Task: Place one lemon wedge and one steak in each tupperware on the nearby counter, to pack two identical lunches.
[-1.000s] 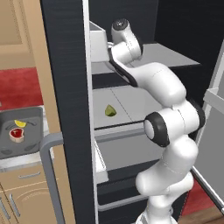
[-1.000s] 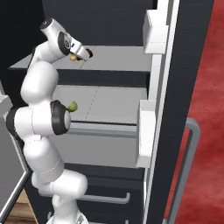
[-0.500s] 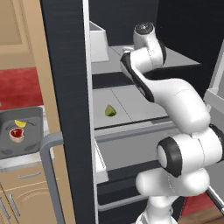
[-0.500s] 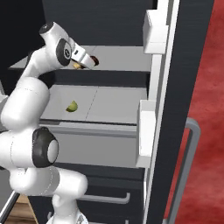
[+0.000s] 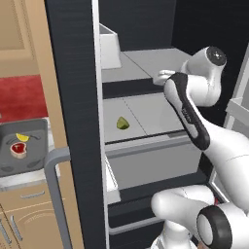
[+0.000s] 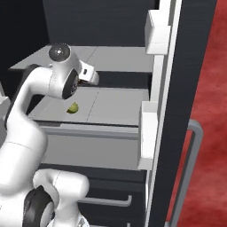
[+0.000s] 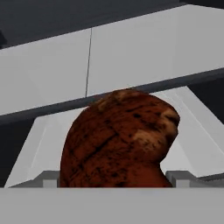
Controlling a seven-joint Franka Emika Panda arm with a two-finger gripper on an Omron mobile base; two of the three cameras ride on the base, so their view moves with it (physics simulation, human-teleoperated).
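Note:
A brown seared steak (image 7: 118,140) is close before the hand camera, and my gripper (image 7: 114,180) is shut on it. My hand (image 6: 91,76) hangs over the front of the fridge's upper shelf (image 6: 115,62). A green lemon wedge (image 5: 122,123) lies on the middle shelf (image 5: 146,114), below and left of the hand; the lemon wedge (image 6: 72,107) sits clear of my arm. On the marbled counter (image 5: 22,179) at the left, a dark tupperware tray (image 5: 34,158) holds a yellow lemon wedge (image 5: 22,137) and a steak (image 5: 18,149).
The open fridge door (image 5: 73,126) with its grey handle (image 5: 56,194) stands between the shelves and the counter. A white bin (image 5: 109,46) is fixed to the inside of that door. The other door's white racks (image 6: 153,124) are on the right. Drawers (image 6: 97,195) lie below.
My arm has drawn back from deep inside the fridge, carrying the steak out over the upper shelf's front. The green wedge has come into full sight.

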